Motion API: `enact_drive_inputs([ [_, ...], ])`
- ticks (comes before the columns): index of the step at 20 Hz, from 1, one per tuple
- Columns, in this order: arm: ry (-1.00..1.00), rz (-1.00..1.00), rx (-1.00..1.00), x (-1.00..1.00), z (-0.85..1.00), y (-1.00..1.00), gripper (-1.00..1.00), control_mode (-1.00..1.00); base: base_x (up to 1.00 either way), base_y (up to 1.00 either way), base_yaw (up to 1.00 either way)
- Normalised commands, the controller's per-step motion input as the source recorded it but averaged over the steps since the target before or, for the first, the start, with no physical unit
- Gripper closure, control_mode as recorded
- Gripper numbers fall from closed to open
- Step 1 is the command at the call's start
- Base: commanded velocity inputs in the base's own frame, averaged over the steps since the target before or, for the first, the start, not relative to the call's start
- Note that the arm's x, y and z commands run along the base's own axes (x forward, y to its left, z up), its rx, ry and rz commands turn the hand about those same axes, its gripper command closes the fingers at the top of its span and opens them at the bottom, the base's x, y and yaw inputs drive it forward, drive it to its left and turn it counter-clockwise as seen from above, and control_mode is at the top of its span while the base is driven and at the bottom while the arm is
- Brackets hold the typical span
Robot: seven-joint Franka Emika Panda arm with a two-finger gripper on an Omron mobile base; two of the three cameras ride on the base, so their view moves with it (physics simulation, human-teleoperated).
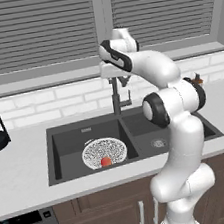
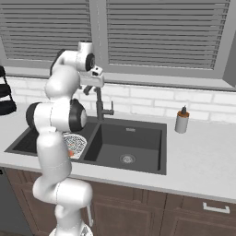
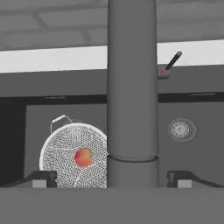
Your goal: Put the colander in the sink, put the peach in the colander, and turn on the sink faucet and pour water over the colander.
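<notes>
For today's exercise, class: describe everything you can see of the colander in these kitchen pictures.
The colander is a round, shallow white bowl, finely perforated with dark speckled holes, looking like mesh or thin metal. The hand view shows a thin wire loop handle at its rim. It sits upright on the floor of the sink's left basin, holding the small red-orange peach. No water falls on it, and nothing else touches it.

No readable text, labels, brands or numbers anywhere. The soap bottle [image 2: 182, 120] near the counter's back edge is plain, and the appliance panel [image 1: 21, 223] under the counter's front edge shows only a blurred display with nothing legible.
</notes>
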Motion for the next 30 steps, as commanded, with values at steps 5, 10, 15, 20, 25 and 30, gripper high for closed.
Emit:
enact_drive_inputs([
  [5,0.2,-0.01,0.06,0.0,-0.53,0.47,-1.0,-1.0,0.0,0.0,0.0],
  [10,0.17,-0.08,0.08,-0.06,-0.59,0.72,-1.0,-1.0,0.0,0.0,0.0],
  [15,0.11,-0.11,0.07,-0.03,-0.53,0.84,-1.0,-1.0,0.0,0.0,0.0],
  [20,0.1,-0.12,0.05,0.0,-0.51,0.82,-1.0,-1.0,0.0,0.0,0.0],
  [25,0.1,-0.13,0.04,0.0,-0.45,0.78,-1.0,-1.0,0.0,0.0,0.0],
  [30,0.09,-0.15,0.03,0.0,-0.39,0.8,-1.0,-1.0,0.0,0.0,0.0],
])
